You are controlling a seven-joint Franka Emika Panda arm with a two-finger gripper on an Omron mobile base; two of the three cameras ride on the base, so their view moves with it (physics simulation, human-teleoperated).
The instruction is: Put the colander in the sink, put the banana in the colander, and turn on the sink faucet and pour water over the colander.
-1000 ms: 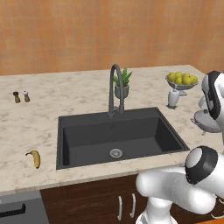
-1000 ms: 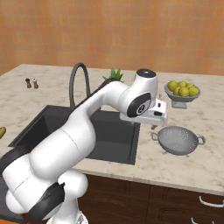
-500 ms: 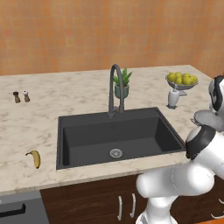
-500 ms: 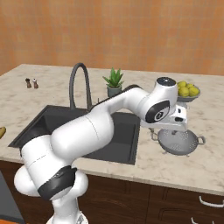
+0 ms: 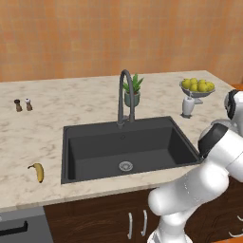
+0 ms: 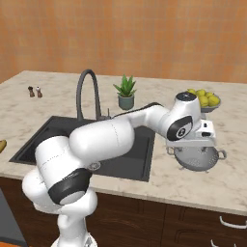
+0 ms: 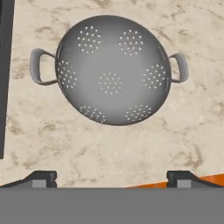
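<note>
The silver perforated colander (image 7: 111, 70) stands upright on the marble counter to the right of the sink, seen also as the colander (image 6: 198, 158). My gripper (image 7: 113, 179) hovers straight above it, open, both tips spread wide with nothing between them; the hand (image 6: 195, 144) hangs just over the colander's rim. The yellow banana (image 5: 38, 172) lies on the counter left of the black sink (image 5: 142, 142), far from the gripper. The dark gooseneck faucet (image 5: 124, 95) stands behind the basin, and no water runs from it.
A footed grey bowl of yellow-green fruit (image 5: 197, 88) sits at the back right, beyond the colander. A potted plant (image 5: 133, 92) stands beside the faucet. Two small shakers (image 5: 23, 104) are at the far left. The counter's front edge runs close under the colander.
The arm has swung right, from over the sink's right edge to directly above the colander, and the hand has dropped closer to it. Nothing else moved.
</note>
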